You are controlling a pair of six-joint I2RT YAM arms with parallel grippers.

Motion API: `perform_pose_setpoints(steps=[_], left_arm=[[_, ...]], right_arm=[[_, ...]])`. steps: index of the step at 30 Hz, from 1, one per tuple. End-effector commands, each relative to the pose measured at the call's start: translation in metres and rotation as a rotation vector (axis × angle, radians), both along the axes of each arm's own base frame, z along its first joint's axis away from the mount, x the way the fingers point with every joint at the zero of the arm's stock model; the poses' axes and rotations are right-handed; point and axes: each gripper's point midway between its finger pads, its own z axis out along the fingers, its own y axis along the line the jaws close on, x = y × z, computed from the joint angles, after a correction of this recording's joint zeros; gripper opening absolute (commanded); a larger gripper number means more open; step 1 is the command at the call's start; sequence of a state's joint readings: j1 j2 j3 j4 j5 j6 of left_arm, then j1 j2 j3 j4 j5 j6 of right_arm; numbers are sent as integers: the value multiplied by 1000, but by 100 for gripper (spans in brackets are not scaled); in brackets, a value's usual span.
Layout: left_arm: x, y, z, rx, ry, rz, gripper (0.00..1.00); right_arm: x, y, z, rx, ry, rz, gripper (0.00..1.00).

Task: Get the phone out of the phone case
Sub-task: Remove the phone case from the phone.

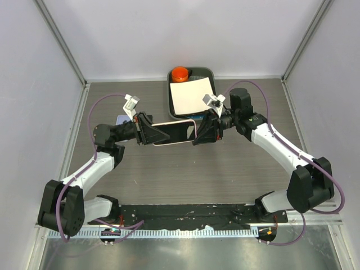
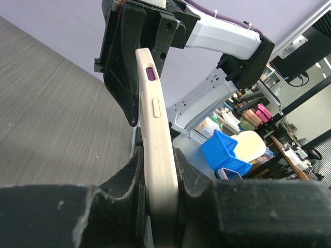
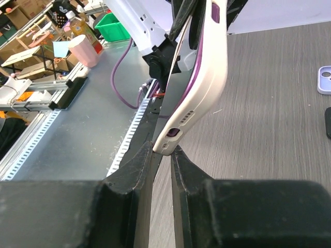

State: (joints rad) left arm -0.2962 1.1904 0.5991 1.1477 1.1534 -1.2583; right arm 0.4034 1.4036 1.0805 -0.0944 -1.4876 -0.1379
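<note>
A phone in a cream phone case [image 1: 174,133] hangs in the air over the table's middle, held edge-on between both grippers. My left gripper [image 1: 160,135] is shut on its left end; in the left wrist view the case [image 2: 158,150] stands clamped in the gripper [image 2: 158,178], with the purple side button [image 2: 150,74] showing. My right gripper [image 1: 198,134] is at the right end. In the right wrist view the gripper [image 3: 164,152] pinches the case's bottom corner. The case [image 3: 209,88] bows away from the purple phone edge [image 3: 198,67].
A dark tray [image 1: 209,72] at the back centre holds a white sheet [image 1: 191,95] and an orange object [image 1: 180,73]. A pale lavender case [image 1: 121,120] lies on the table behind the left arm, also in the right wrist view [image 3: 324,80].
</note>
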Motion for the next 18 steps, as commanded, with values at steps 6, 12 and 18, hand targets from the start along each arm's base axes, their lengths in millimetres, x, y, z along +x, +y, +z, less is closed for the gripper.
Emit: perform_pose_setpoints(steps=[6,12,18], left_arm=[[-57,-2,28,-14,-166,-186,0],[-59,-1,29,-17,-171,-189,0],[-60,-1,31,-22,-173,-189,0]], right_arm=[[55,15,-18,-22,-26,-159,17],[73,20,-24,-29,45,-233,16],[89,24,-29,-40,99,-311,13]])
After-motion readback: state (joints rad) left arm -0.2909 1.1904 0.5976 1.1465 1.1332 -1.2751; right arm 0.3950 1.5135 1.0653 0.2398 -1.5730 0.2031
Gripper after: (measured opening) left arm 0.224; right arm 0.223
